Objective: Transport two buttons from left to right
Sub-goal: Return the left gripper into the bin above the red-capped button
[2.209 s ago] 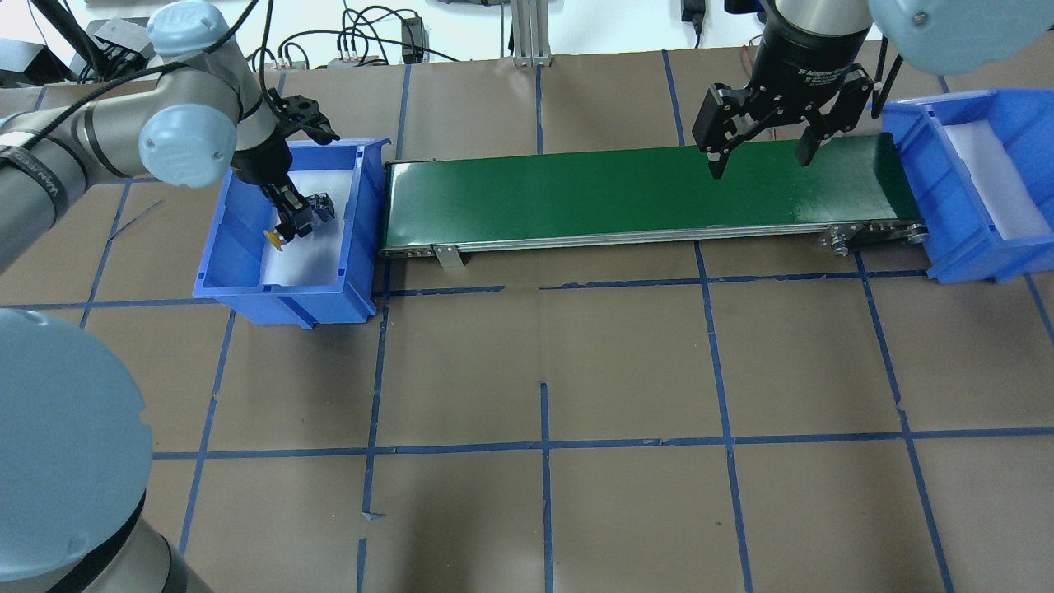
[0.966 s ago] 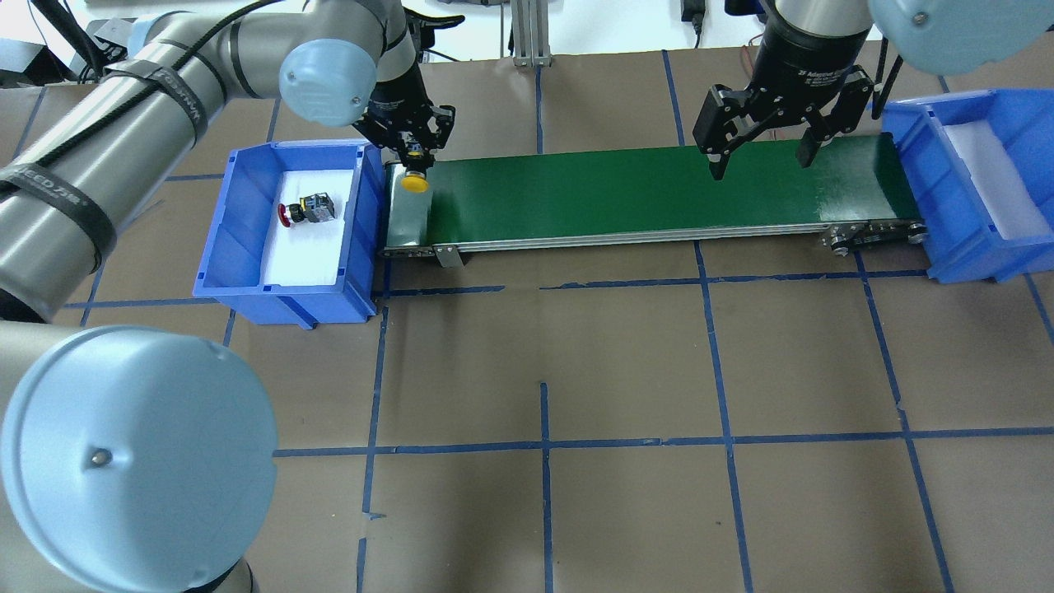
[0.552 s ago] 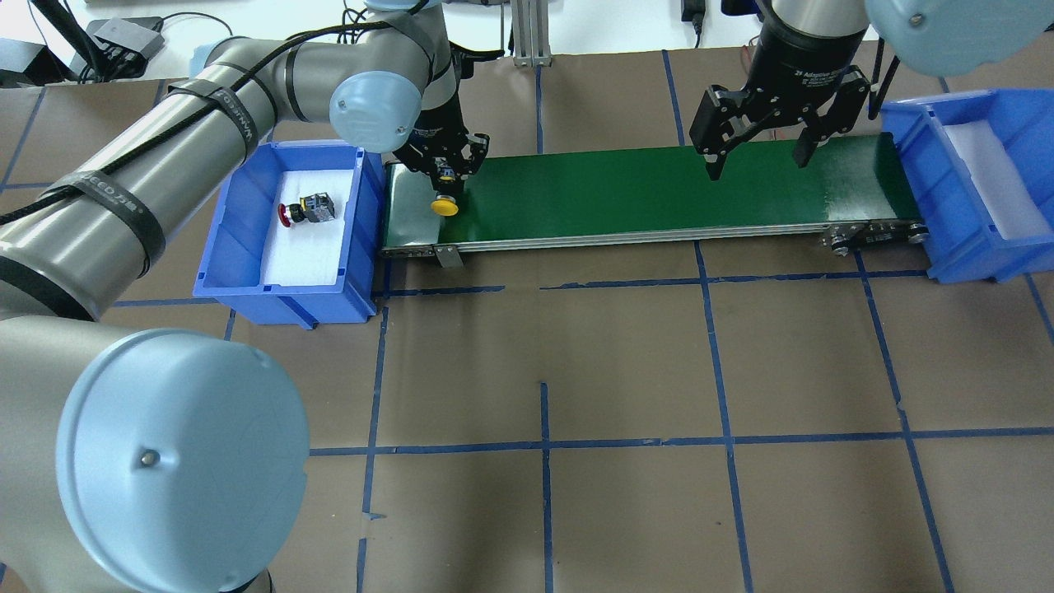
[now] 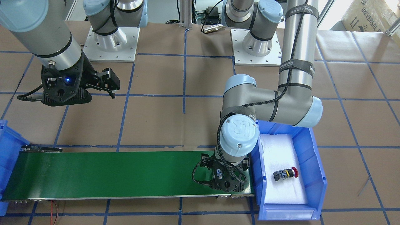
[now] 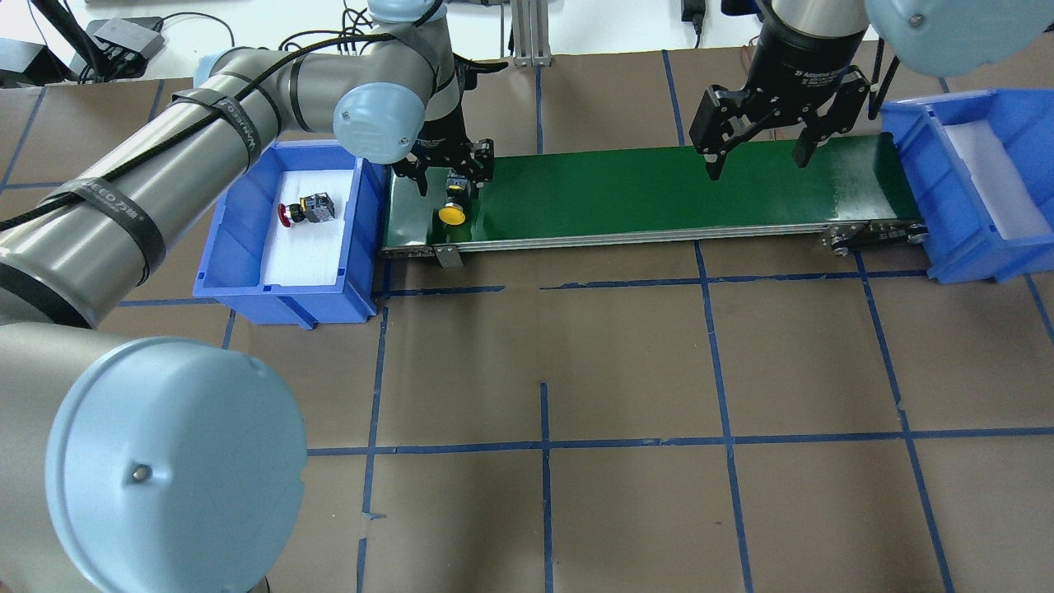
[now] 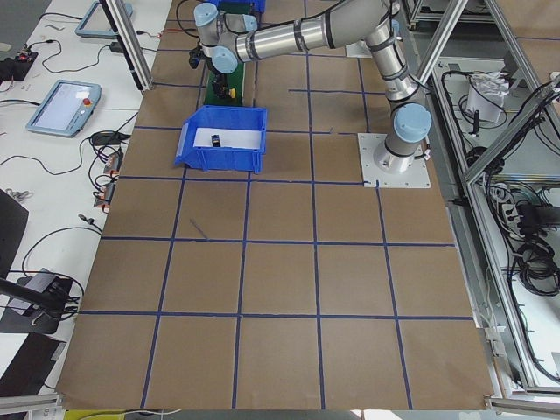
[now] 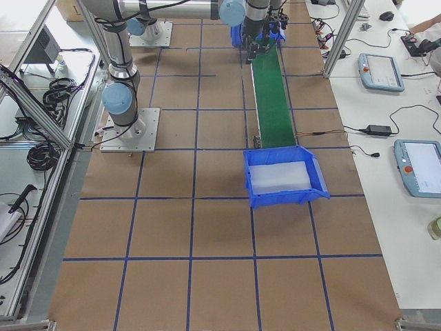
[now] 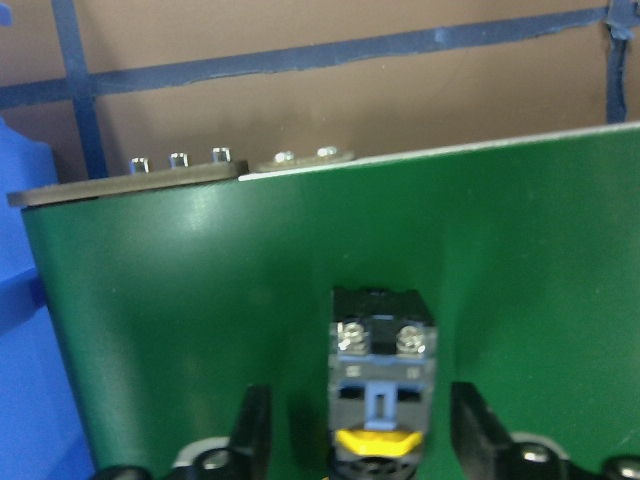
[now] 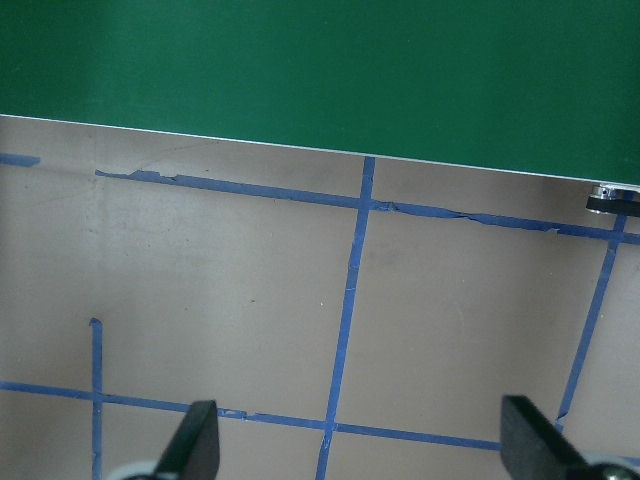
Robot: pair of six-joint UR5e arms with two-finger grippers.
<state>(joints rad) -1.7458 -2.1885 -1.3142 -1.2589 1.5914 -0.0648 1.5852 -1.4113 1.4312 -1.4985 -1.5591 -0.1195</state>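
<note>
The left gripper [image 5: 452, 179] hangs low over the belt [image 5: 642, 193] at its end by the left bin [image 5: 247, 276], with the yellow button [image 5: 451, 212] lying on the belt right under it. The wrist view shows both fingers [image 8: 255, 430] clear of the switch body, a gap on either side, so the gripper is released and grasps nothing. That button lies on its side: grey-black body with two screws on top, yellow mushroom cap at one end, long axis across the belt. The red button [image 5: 306, 209] rests on the white liner in the bin, just beside this gripper past the belt's end. It also lies on its side, cap pointing away from the gripper and body toward it, its axis along the belt's line. The right gripper [image 5: 757, 165], spread wide and empty, hovers well apart over the bare floor beside the belt, so the red button looks like the left arm's to fetch.
</note>
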